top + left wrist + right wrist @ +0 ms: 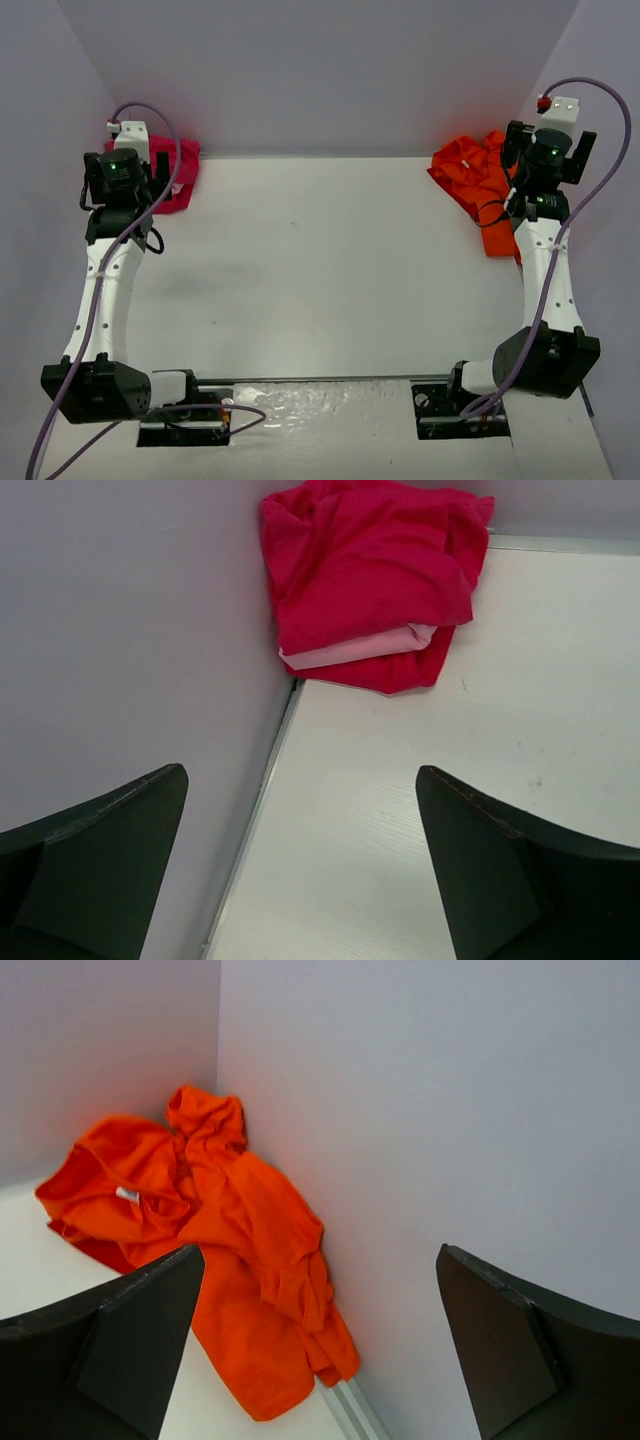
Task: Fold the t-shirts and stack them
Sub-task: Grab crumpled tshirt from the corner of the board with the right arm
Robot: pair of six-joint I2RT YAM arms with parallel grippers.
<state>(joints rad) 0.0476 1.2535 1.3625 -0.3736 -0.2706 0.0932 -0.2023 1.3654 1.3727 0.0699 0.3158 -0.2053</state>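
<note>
A crimson t-shirt [180, 175] lies folded in the back left corner, a pale pink lining edge showing in the left wrist view [370, 580]. A crumpled orange t-shirt [480, 185] lies in the back right corner against the wall; it also shows in the right wrist view [220, 1250]. My left gripper [300, 870] is open and empty, hovering just short of the crimson shirt by the left wall. My right gripper [320, 1350] is open and empty, above the near end of the orange shirt and close to the right wall.
Grey walls enclose the white table [330, 270] on the left, back and right. A metal strip [250, 820] runs along the foot of the left wall. Both arm bases sit at the near edge.
</note>
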